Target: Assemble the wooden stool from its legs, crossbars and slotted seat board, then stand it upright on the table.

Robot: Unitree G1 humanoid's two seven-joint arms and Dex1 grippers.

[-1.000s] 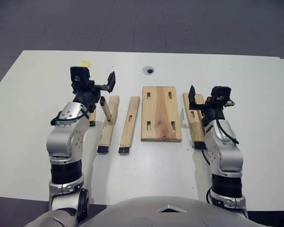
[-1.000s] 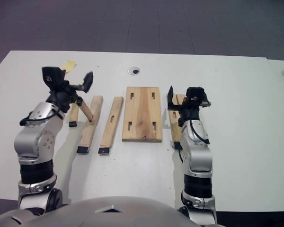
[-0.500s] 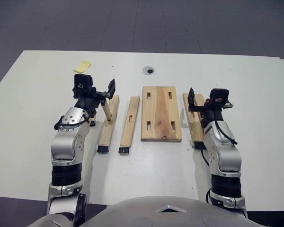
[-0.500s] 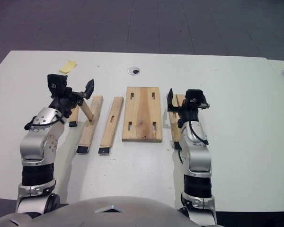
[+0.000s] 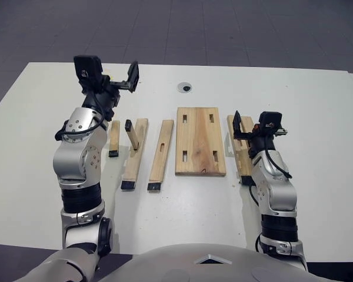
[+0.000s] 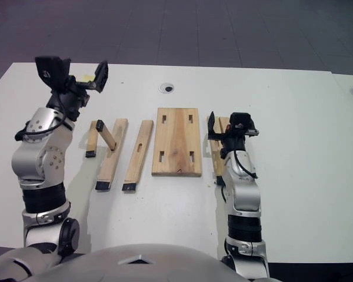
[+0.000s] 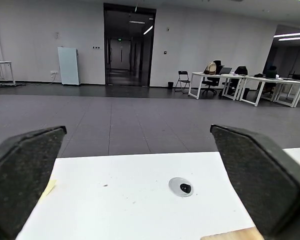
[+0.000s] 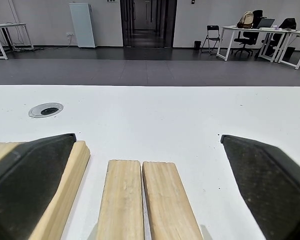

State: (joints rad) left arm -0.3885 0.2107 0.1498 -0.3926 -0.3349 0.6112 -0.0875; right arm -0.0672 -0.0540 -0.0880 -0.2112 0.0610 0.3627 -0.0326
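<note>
Left claw [image 5: 110, 76] spread, held high above table [image 5: 317, 117]; right claw [image 5: 253, 124] spread, low over leg pair [image 8: 142, 200].

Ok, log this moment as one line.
left jaws: open, empty, high over table | right jaws: open, low over legs | seat board: flat, slots empty | assembly: not done

Left of the seat board [image 5: 200, 141] on my table [image 5: 317, 117] lie a crossbar [image 5: 160, 154], then a leg [image 5: 132, 161] with a peg [image 5: 131, 134] standing upright in it, then a short bar [image 5: 113, 140] farthest out. Right of the board two slats [image 5: 242, 150] lie touching side by side, my right gripper [image 5: 253, 124] above them. Behind the board is a cable hole [image 5: 185, 87], and my left gripper [image 5: 110, 73] hangs behind and left of the board.
</note>
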